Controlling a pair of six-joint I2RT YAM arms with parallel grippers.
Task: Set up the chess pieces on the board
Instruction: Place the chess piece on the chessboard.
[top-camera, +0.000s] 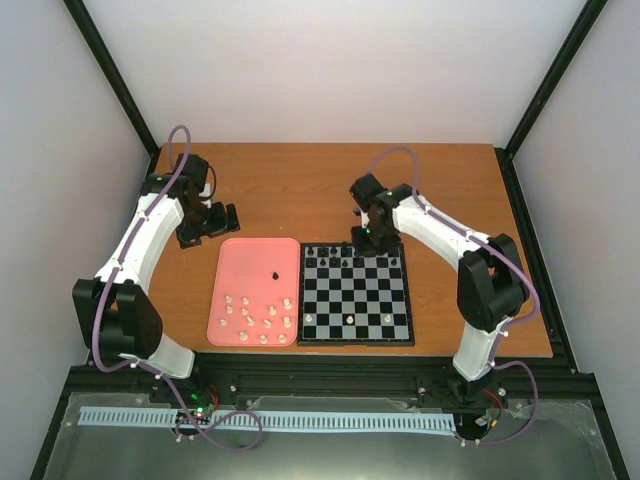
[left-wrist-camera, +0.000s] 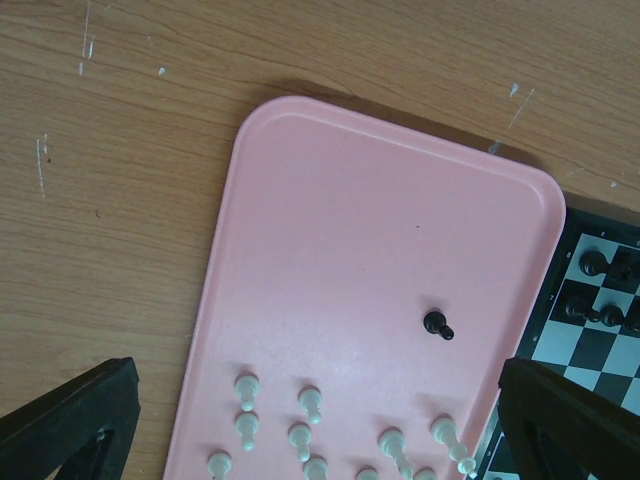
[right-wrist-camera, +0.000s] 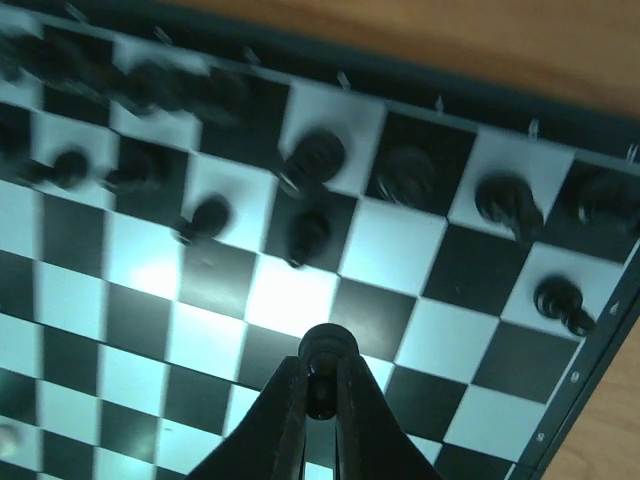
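Piece, black, round-headed, between tapered jaws

Chequered board flat, I note black pieces crowding its two far rows, three cream pieces on a near row, one black piece pinched in the right gripper above the squares, lone black pawn and cream cluster on the pink tray alongside

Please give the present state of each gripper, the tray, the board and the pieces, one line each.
left gripper: open, empty.
right gripper: shut on a black piece above the board.
pink tray: holds a lone black piece and a cluster of cream-white pieces.
board: partly set, black pieces on far rows, three cream-white pieces on the near side.
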